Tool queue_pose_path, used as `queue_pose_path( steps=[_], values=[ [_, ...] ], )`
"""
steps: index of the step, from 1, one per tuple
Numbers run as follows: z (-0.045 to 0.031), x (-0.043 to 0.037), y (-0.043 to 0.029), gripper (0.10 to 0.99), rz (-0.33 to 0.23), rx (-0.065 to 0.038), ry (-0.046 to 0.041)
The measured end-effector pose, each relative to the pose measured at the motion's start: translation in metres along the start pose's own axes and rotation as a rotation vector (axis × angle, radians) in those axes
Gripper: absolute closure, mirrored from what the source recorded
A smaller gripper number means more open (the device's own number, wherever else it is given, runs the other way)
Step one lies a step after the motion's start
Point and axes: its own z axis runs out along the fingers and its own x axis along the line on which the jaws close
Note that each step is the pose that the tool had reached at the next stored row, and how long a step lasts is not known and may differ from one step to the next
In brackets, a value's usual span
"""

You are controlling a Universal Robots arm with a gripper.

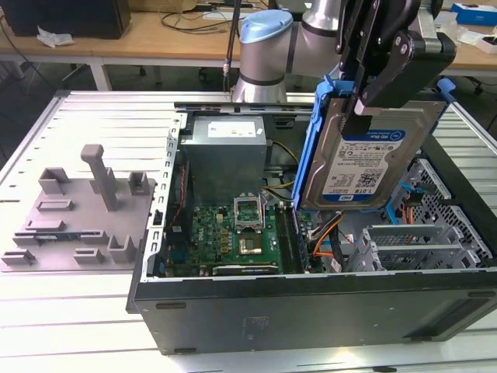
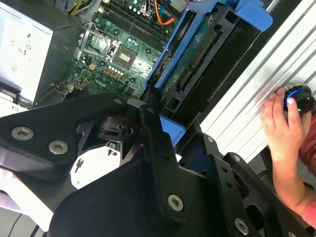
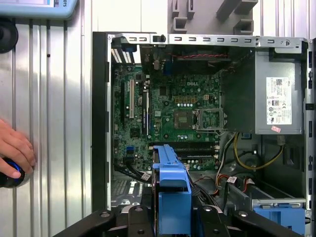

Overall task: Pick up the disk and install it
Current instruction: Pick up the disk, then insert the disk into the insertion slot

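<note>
- If you read the exterior view as a clock face centred on the open computer case [image 1: 311,311], your gripper [image 1: 363,109] sits at about one o'clock. It hangs from the arm [image 1: 268,47], which stands at eleven.
- Your tool is closed tight on the disk [image 1: 373,155]. One black finger presses on the upper part of the labelled face. In the first wrist view the disk [image 3: 173,197] shows edge-on, clamped from both sides.
- You hold the disk nearly upright and slightly tilted, with its white-and-blue label facing the exterior camera and its blue frame running down both long sides.
- It hangs over the inside of the case, with the motherboard [image 1: 233,233] towards nine o'clock and the metal drive cage [image 1: 419,241] towards three.
- You cannot tell from these views whether its lower edge touches anything inside the case.
- At ten o'clock inside the case stands the grey power supply [image 1: 225,148], beside the motherboard.
- Right beside the case, at nine o'clock, a grey plastic fixture [image 1: 78,225] lies on the ribbed metal table [image 1: 93,124].
- In the second wrist view a person's hand [image 2: 281,128] rests on the table beside the case, its fingertips on a round black device [image 2: 300,98] lit blue.
</note>
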Motion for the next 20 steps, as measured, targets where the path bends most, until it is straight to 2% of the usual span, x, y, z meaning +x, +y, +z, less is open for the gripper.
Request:
queue_pose_path(
  steps=[14,20],
  values=[
    [-0.0001,0.0003,-0.0005,0.722,0.0,0.0,0.0002],
    [-0.0003,0.0059,-0.0047,0.722,0.0,0.0,0.0]
  ],
)
